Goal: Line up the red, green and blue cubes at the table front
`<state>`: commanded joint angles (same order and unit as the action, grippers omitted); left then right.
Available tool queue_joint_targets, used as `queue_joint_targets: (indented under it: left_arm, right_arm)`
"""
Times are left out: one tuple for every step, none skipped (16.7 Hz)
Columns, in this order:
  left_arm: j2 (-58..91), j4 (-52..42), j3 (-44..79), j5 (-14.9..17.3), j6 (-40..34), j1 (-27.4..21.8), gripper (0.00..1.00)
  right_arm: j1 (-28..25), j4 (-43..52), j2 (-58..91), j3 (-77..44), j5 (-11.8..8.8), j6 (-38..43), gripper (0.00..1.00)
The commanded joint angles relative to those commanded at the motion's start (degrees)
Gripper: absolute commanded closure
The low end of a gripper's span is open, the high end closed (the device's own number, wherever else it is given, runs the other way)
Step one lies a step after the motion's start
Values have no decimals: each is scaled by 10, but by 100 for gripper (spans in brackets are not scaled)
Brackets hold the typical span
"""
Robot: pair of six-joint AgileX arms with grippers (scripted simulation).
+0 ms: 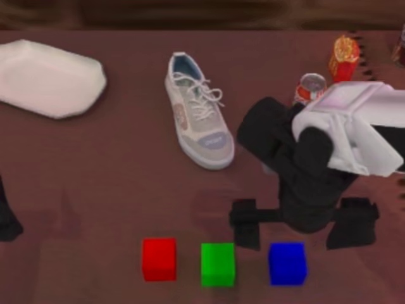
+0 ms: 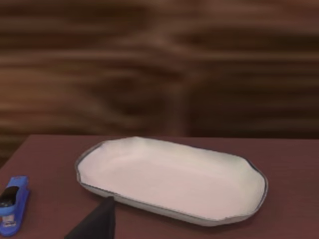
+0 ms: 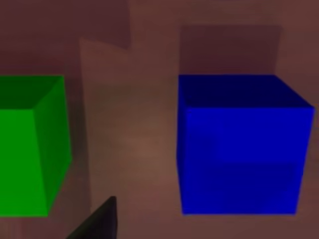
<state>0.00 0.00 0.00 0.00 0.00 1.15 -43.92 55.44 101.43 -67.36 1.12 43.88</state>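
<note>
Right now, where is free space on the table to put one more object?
Bare table lies between the white tray, the shoe and the red cube. The right side is crowded: right gripper, can, carton.

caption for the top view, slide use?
Red cube, green cube and blue cube in a row; right tool open above.

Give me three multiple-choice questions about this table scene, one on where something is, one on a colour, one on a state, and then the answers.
1. Where is the white tray?
A. table's back left
B. front right
C. beside the blue cube

2. Which cube is in the middle of the row?
A. red
B. green
C. blue

3. How is the right hand?
A. shut on a cube
B. open, holding nothing
C. out of view

Answers: 1 A, the tray lies at top left. 2 B, the green cube sits between the red cube and the blue cube. 3 B, its fingers spread just behind the blue cube.
</note>
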Motion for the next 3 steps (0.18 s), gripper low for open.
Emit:
queue_joint_targets:
  left_arm:
    - [0, 0, 0, 0, 0, 0, 0]
    - [0, 0, 0, 0, 0, 0, 0]
    - [0, 0, 0, 0, 0, 0, 0]
  right_arm:
    - [0, 13, -8, -8, 0, 0, 0]
    - [0, 21, -13, -13, 1, 0, 0]
    - [0, 22, -14, -14, 1, 0, 0]
